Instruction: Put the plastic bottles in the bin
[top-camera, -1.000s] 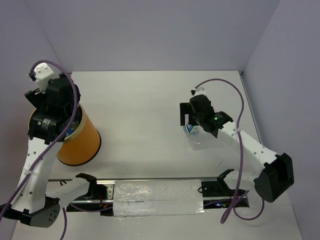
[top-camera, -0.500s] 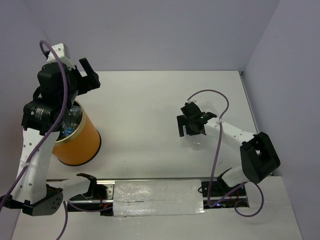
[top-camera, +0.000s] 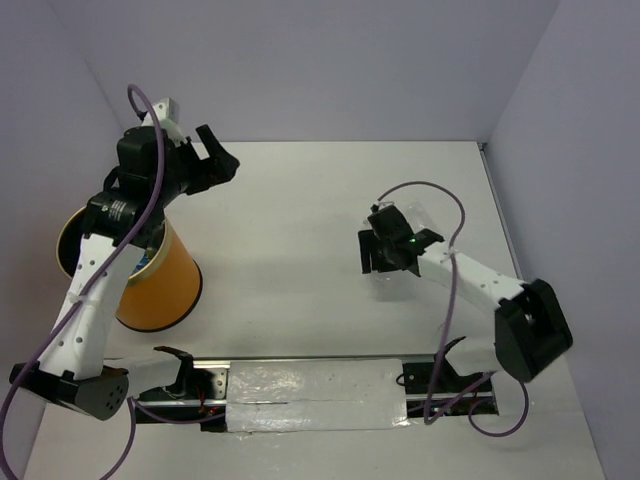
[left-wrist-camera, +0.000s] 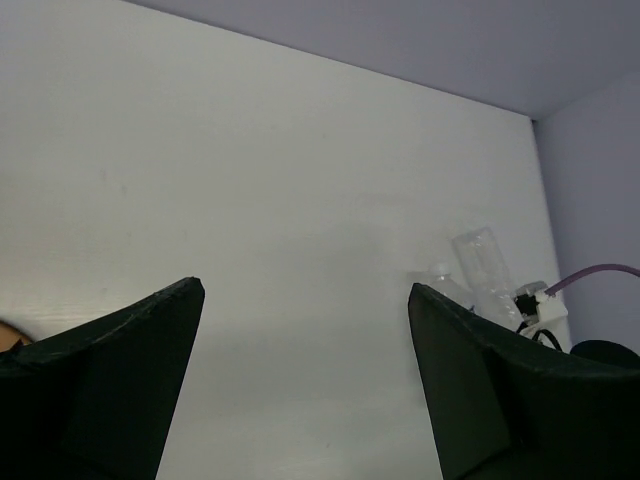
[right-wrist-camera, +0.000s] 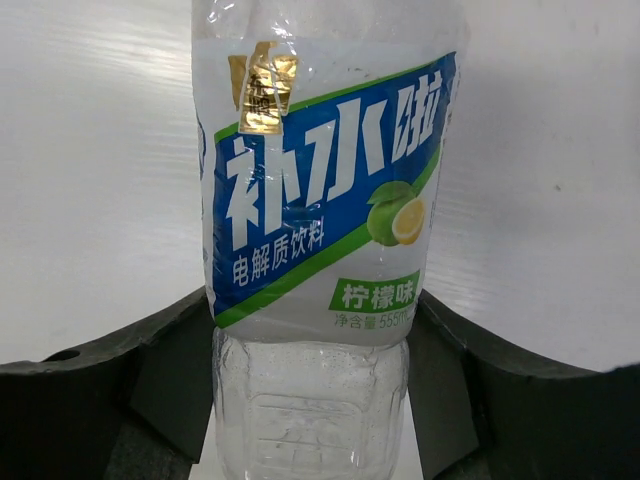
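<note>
Left gripper (left-wrist-camera: 300, 290): I am holding it above the white table (top-camera: 290, 200), fingers spread wide and gripping nothing.
Right gripper (right-wrist-camera: 310, 297): I am pressing both fingers against the sides of the clear plastic bottle with the blue, white and green label (right-wrist-camera: 320, 220), which is lying on the table at the right.
Tall orange cylindrical bin (top-camera: 160, 290): it is standing at the table's left beneath the left arm, well apart from that bottle.
Second clear bottle (left-wrist-camera: 482, 262): it is lying just beside the right arm.
</note>
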